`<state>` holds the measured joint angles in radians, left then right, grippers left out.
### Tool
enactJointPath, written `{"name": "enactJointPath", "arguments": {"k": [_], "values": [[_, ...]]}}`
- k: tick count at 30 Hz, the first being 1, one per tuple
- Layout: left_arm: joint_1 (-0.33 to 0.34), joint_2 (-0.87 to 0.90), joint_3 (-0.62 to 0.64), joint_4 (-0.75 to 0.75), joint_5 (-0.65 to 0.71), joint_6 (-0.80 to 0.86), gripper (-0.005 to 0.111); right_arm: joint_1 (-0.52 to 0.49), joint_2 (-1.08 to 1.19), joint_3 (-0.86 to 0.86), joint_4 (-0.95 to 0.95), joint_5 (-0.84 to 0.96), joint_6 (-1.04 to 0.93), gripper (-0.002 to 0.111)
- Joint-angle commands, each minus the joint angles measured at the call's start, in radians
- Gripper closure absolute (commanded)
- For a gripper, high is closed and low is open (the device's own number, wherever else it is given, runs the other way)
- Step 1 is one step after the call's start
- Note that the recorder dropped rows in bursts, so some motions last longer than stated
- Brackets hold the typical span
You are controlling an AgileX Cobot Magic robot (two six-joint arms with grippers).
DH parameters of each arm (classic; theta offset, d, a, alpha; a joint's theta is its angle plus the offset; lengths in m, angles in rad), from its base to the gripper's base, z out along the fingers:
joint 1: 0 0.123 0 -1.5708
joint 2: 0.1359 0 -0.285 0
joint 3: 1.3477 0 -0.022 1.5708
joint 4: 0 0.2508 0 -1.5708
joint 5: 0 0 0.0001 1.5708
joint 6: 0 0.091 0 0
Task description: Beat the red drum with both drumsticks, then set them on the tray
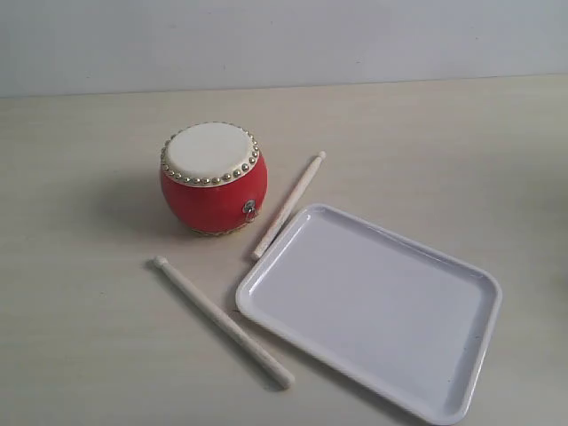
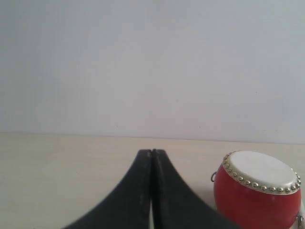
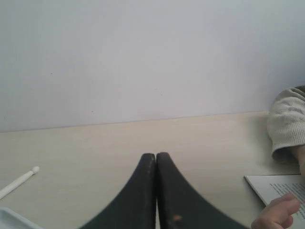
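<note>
While the left claw (image 2: 151,153) and right claw (image 3: 156,156) hang pressed together and empty, one drumstick (image 1: 288,206) slants just beside the red drum (image 1: 211,182) on its tray (image 1: 373,302) side, and the other drumstick (image 1: 222,321) lies diagonally before the drum, likelier the left arm's.

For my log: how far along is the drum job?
Nothing looks done. One pale wooden drumstick lies between the small red cream-headed drum and the shallow white plastic tray, which is empty; the other drumstick by the tray's corner. Nothing is in hand: left hand and right hand are shut, empty. Remaining: grasping, beating, traying.
</note>
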<state>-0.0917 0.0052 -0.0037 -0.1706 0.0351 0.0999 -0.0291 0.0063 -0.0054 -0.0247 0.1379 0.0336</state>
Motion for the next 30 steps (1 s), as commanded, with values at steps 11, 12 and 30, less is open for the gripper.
{"name": "enactJointPath", "arguments": {"k": [11, 12, 30], "values": [[0.002, -0.005, 0.004, 0.007, -0.001, 0.052, 0.107, -0.005, -0.006, 0.005, 0.0, -0.004, -0.003, 0.108], [0.002, -0.005, 0.004, 0.007, -0.001, 0.086, 0.107, -0.005, -0.006, 0.005, 0.0, -0.004, -0.003, 0.108], [0.002, -0.005, 0.004, -0.24, -0.015, -0.1, 0.107, -0.005, -0.006, 0.005, 0.0, -0.004, -0.003, 0.108]]}}
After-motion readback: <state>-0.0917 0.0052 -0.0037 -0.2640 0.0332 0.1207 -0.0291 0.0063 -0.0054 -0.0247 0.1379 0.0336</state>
